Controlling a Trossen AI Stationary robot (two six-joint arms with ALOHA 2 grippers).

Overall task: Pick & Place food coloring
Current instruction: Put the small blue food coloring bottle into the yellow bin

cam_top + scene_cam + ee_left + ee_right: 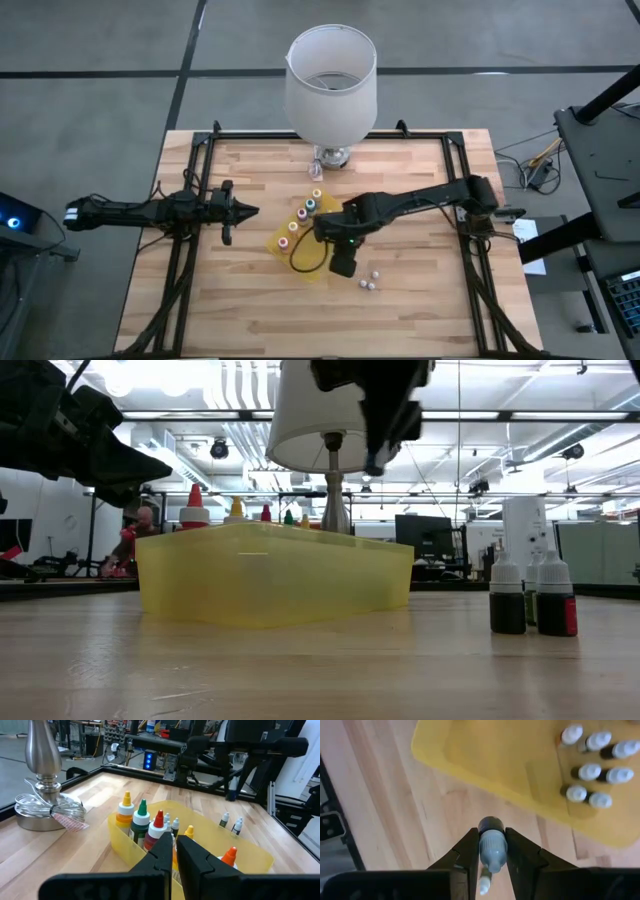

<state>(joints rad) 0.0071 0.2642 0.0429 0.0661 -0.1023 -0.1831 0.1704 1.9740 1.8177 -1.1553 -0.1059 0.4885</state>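
Yellow plastic marks the goal: a shallow tray near the middle of the wooden bench, already carrying several food coloring bottles with coloured caps along its far side. The right end effector is clenched on one small white-capped food coloring bottle, held upright between its fingers and hanging above bare wood just beside the tray's edge, clear of the surface. Three more white-capped bottles stand on the bench near it, apart from the tray.

The step in hand looks like the carry to the tray. To do it well, the bottle should travel over the wall with room to spare, then come down on open tray floor well away from the standing bottles, so none gets knocked over. Keep it upright, lower until the base sits, and only then let the fingers part.

The left end effector waits with its fingers closed and empty, over the bench on the tray's other side, pointing toward it.
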